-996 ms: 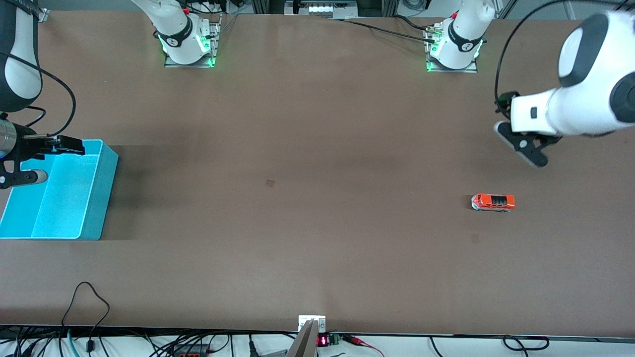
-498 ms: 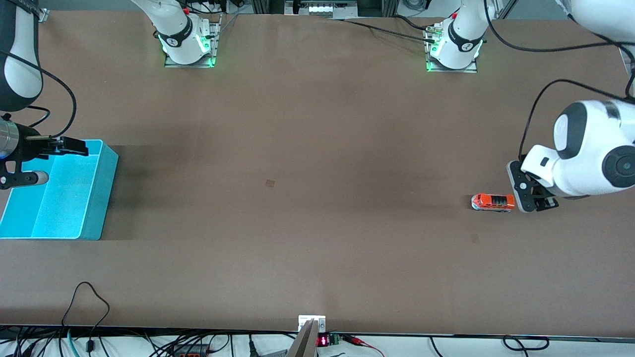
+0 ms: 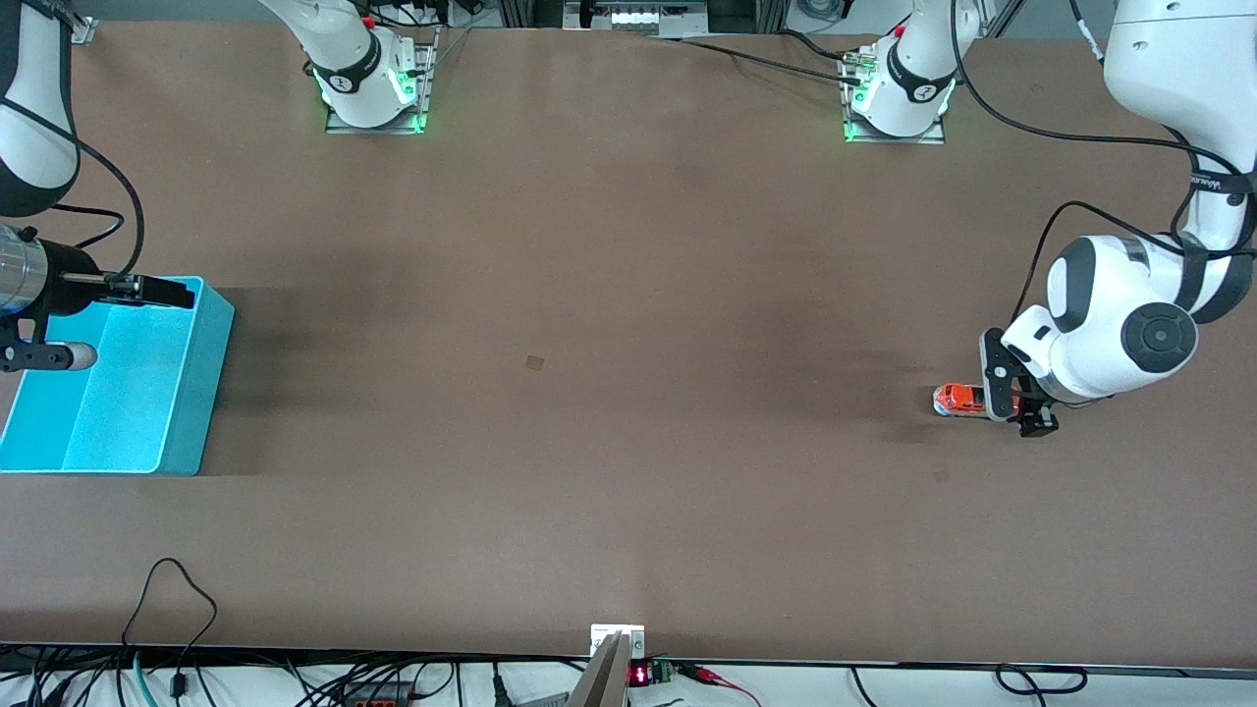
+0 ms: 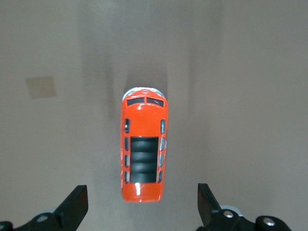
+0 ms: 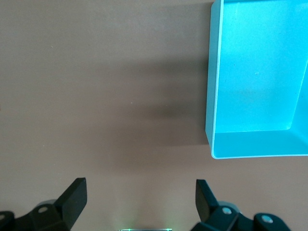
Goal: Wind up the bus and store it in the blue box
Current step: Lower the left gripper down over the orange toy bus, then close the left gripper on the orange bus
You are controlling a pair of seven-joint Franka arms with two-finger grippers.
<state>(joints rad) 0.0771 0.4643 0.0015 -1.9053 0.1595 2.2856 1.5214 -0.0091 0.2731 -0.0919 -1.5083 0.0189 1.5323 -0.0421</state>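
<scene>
The small orange-red bus [image 3: 956, 400] stands on the brown table near the left arm's end. My left gripper [image 3: 1011, 405] is down at the bus's tail end and hides that end in the front view. In the left wrist view the bus [image 4: 143, 154] lies roof up, its tail between my open fingers [image 4: 74, 208], which stand well apart from its sides; the left gripper [image 4: 141, 209] holds nothing. The blue box [image 3: 201, 393] stands at the right arm's end, empty. My right gripper [image 3: 157, 291] hangs over the box's rim, open and empty. The right wrist view shows the box [image 5: 255, 67] and the right gripper [image 5: 139, 202].
A small darker patch [image 3: 534, 362] marks the table's middle and another [image 3: 940, 472] lies nearer the camera than the bus. The arms' bases [image 3: 373, 88] stand at the table's back edge. Cables hang along the front edge.
My left arm has swung down and toward the front camera, from above the table to the bus's tail end. My right gripper has shifted slightly over the box's rim. The bus has not moved.
</scene>
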